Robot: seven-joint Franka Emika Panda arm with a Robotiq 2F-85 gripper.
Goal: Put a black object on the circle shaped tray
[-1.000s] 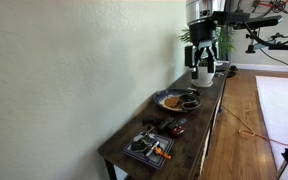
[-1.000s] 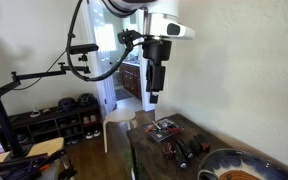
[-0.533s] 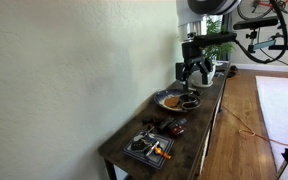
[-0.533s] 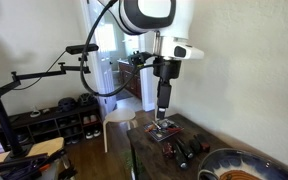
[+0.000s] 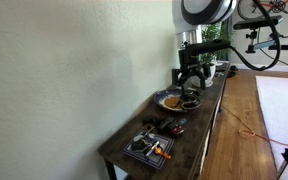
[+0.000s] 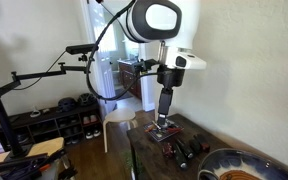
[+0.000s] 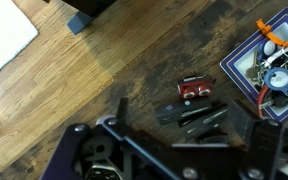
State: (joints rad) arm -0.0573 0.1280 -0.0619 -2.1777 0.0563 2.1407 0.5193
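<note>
Gripper (image 5: 189, 76) hangs over black objects (image 7: 196, 115), jaws apart, empty as far as I see; circle shaped tray (image 5: 177, 100) lies near, out of my wrist view.

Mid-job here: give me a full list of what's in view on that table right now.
Round shallow blue and white tray: one, dark rim, mid-table.
Square dark tray: one, blue-edged, holding small items, near one table end.
Small red object: one, on the table beside the square tray.
Black elongated objects: several, next to the red one.
Potted plant: one, green in a white pot, far end.
Dark wooden table: one, against the wall.
Pincer: one, black, looks open, above the table.
</note>
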